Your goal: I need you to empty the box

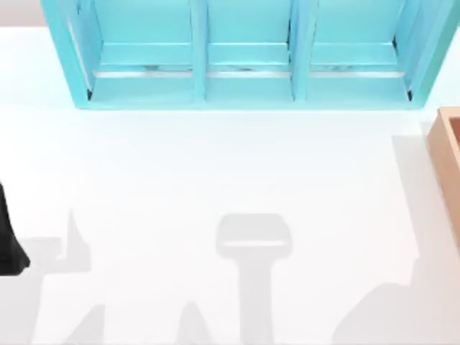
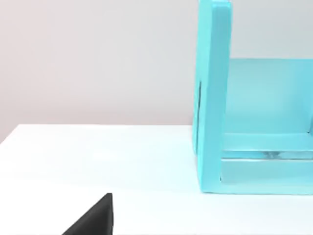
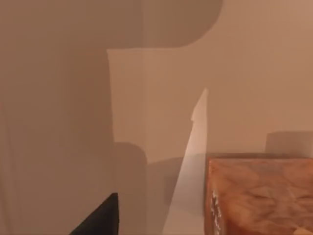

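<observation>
The box [image 1: 447, 154] stands at the right edge of the table [image 1: 215, 180], about midway between the far side and the near side. In the top view only its left wall and a strip of its darker inside are seen, the rest is cut by the frame. What lies inside it cannot be told from above.

The large turquoise shelf unit [image 1: 244, 54] stands along the far side of the table, with three bays side by side. It is close to the box.

My left arm [image 1: 8, 241] is at the left edge of the table, toward the near side, seen only as a dark shape. In the left wrist view a dark finger tip [image 2: 95, 218] shows low over the white table, with the end wall of the shelf unit farther off. Whether this pincer is spread or pressed together, I cannot tell.

In the right wrist view a dark finger tip [image 3: 100, 218] shows before tan surfaces, and a brown block with marbled pattern [image 3: 259, 196] lies near it. The state of the right pincer I also cannot tell.
</observation>
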{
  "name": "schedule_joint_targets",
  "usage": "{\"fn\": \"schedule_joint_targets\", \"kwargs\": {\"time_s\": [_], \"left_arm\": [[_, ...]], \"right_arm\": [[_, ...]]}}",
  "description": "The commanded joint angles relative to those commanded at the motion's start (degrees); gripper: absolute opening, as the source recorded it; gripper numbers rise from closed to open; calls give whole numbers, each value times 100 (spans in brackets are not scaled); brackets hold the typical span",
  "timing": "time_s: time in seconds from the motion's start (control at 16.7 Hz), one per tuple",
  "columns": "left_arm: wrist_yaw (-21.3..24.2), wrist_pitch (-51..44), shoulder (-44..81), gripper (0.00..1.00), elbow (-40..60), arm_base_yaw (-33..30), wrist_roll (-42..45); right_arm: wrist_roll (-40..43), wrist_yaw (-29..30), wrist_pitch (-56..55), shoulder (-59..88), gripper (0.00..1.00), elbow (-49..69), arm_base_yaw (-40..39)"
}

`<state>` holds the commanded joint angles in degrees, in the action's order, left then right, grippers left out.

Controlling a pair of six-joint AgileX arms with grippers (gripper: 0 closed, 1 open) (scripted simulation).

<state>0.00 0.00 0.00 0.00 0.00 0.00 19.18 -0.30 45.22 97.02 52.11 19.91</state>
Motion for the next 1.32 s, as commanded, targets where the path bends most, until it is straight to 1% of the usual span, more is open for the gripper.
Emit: {"fn": "schedule_joint_targets", "kwargs": {"time_s": [0.66, 0.72, 1.32], "left_arm": [[0, 0, 0, 100, 0, 0, 0], [0, 0, 0, 100, 0, 0, 0], [0, 0, 0, 100, 0, 0, 0]], "right_arm": [[0, 0, 0, 0, 2, 0, 0], [0, 0, 0, 0, 0, 0, 0], [-21, 11, 71, -49, 0, 50, -2]]}}
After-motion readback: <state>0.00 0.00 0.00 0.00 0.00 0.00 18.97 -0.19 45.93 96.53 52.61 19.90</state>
